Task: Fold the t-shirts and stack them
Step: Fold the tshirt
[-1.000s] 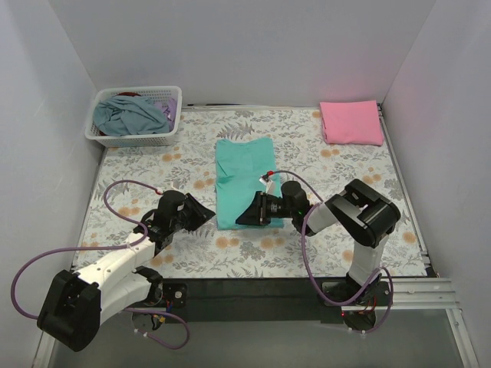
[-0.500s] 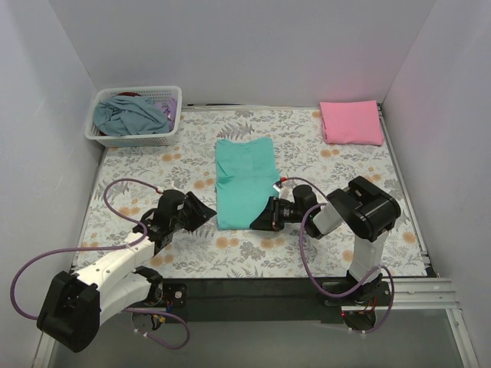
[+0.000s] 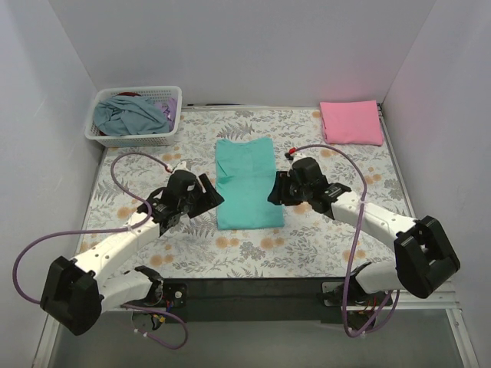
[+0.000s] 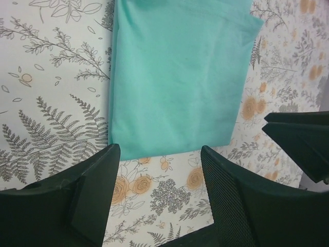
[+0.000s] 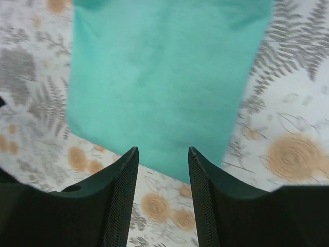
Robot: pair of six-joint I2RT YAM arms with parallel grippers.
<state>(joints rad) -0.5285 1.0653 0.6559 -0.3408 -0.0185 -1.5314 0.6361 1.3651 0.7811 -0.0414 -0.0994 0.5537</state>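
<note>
**Now both grippers stand open beside the folded teal t-shirt**

The teal-green t-shirt (image 3: 245, 184) lies folded into a long rectangle in the middle of the flowered table (image 3: 253, 249), flat and smooth. The left gripper (image 3: 205, 195) is just beside its left edge, near the lower corner. In the left wrist view its 2 fingers (image 4: 92, 195) are wide apart and nothing is between them; only the table pattern and the near edge of the shirt show in the gap.

The right gripper (image 3: 278, 192) is at the right edge of the same shirt, about opposite to the left one. In the right wrist view its jaws are partly open and hold nothing, and the shirt fills the picture beyond them.

The pink t-shirt (image 3: 351, 123) lies folded in the far right corner of the table, well apart from both arms. The white basket (image 3: 130, 140) stands at the far left corner with some grey-blue cloth (image 3: 126, 113) inside.
</note>
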